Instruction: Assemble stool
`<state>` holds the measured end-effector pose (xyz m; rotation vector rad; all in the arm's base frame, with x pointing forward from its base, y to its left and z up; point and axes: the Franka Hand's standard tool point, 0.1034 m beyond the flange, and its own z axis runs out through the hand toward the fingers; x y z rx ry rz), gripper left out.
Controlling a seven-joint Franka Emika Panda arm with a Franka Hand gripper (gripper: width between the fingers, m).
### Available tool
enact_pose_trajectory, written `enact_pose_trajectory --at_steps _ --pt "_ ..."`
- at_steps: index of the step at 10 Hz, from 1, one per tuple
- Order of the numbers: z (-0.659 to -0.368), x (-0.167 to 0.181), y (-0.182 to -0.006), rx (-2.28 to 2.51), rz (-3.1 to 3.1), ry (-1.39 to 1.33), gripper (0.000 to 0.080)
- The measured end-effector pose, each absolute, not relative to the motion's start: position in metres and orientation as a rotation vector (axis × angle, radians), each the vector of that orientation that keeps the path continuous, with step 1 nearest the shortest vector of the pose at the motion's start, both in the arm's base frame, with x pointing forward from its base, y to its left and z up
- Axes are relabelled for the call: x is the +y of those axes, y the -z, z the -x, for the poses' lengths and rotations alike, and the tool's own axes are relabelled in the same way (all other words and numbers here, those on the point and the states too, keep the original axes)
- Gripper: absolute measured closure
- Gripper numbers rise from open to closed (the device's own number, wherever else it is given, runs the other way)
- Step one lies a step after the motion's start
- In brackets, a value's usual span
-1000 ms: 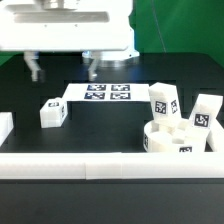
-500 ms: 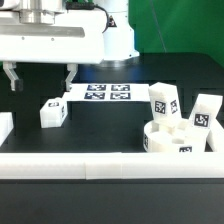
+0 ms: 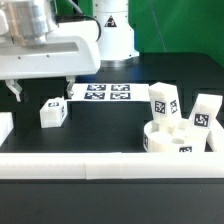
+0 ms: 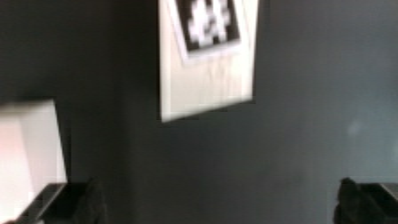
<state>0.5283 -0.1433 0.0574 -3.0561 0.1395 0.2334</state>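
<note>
Showing a robotics lab bench: black table [image 3: 100, 135] backing onto a green backdrop [image 3: 180, 30], marker board [image 3: 108, 94] lying flat on it, white rail [image 3: 100, 163] fencing the near edge, robot arm base [image 3: 112, 30] standing at the back.

Leg [image 3: 53, 113] lying near end effector [image 3: 42, 90], bare table [image 3: 105, 125] between it and seat [image 3: 178, 140], white rail [image 3: 110, 165] bordering foreground

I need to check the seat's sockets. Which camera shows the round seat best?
The exterior view: the round seat stands on that view's right, its top visible. The wrist view shows none of it, only the marker board, a white block and dark table.
</note>
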Motion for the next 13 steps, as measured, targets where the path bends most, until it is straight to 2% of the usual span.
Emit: enact_pose_trajectory --at_steps 2,9,10,13 --pt "-0.524 -0.137 -0.058 0.127 2.998 -0.447 0.0151" --pt "-0.513 -0.146 -0.044 0.326 2.987 -0.604 0.0151" --pt "-0.505 -0.143 -0.044 0.316 2.952 -0.7 0.0151" --pt "-0.506 -0.143 -0.035 0.278 2.862 -0.97 0.0151"
